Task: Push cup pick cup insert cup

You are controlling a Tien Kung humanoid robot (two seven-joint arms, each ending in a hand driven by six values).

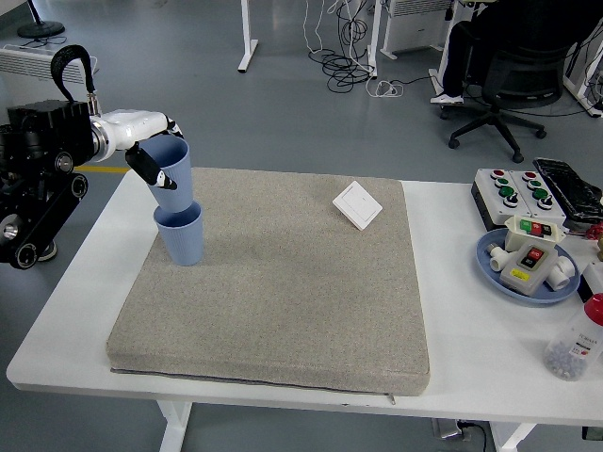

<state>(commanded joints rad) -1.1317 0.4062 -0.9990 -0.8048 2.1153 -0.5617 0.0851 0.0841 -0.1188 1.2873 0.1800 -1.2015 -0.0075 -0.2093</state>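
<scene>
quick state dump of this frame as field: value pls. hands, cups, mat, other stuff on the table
left hand: shut on upper cup
right hand: not in view
upper cup: blue, tilted, base entering lower cup
lower cup: blue, upright, on mat's far left
mat: grey, covers most of the table
white plate: flat on mat's far right
blue dish: right of mat, holds switch parts
button box: far right of table
</scene>
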